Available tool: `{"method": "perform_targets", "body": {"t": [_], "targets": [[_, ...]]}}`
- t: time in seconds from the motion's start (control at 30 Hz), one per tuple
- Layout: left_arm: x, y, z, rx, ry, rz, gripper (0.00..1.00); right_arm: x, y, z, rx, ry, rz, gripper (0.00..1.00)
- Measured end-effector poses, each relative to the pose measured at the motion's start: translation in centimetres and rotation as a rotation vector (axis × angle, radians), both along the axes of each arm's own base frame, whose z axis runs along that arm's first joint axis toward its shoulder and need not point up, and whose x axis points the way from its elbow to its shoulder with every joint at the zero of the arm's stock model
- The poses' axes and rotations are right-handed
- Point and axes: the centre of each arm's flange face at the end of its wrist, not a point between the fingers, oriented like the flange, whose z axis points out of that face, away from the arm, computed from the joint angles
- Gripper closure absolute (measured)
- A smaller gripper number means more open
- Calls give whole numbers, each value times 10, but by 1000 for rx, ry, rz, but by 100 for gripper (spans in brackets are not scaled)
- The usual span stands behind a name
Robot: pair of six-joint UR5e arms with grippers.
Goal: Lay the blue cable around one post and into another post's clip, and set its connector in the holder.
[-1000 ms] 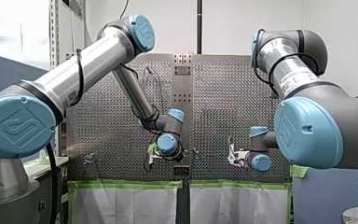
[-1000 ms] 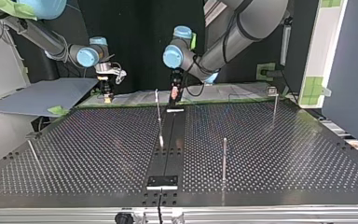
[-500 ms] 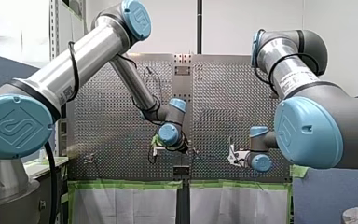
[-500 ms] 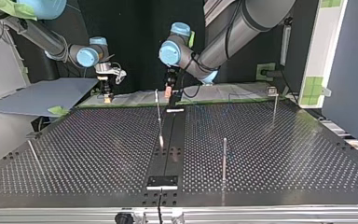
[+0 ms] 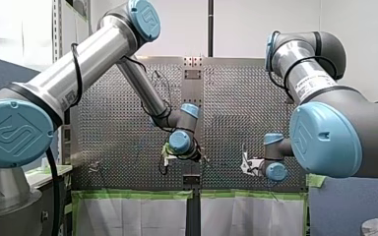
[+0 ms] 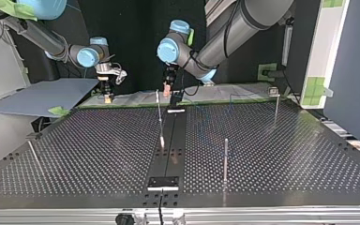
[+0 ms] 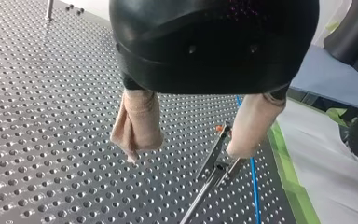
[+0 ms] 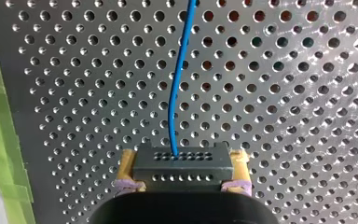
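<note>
In the front view my left arm (image 5: 96, 54) has drawn its wrist slightly higher over the tabletop (image 5: 236, 113) than a second ago, while my right arm (image 5: 300, 73) has not stirred. In the top view the left fingers (image 6: 167, 89) have slid sideways to hang just beside the top of a post (image 6: 159, 115). In the left wrist view they are spread with nothing between them. The post stands just ahead of one finger, and the blue cable (image 7: 253, 189) passes behind that finger. In the right wrist view the right fingers (image 8: 131, 170) clamp the connector (image 8: 182, 161), and the cable runs straight ahead from it. The left fingers look to be pulling clear, and the connector is not yet placed.
</note>
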Motion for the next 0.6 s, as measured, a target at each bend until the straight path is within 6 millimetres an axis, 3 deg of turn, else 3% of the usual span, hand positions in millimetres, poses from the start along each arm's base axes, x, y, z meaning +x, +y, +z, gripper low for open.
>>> {"method": "perform_targets", "body": {"t": [0.6], "targets": [[-1,0,6,2,-37,68,0,1,1,-2,2,-1,8,100]]}}
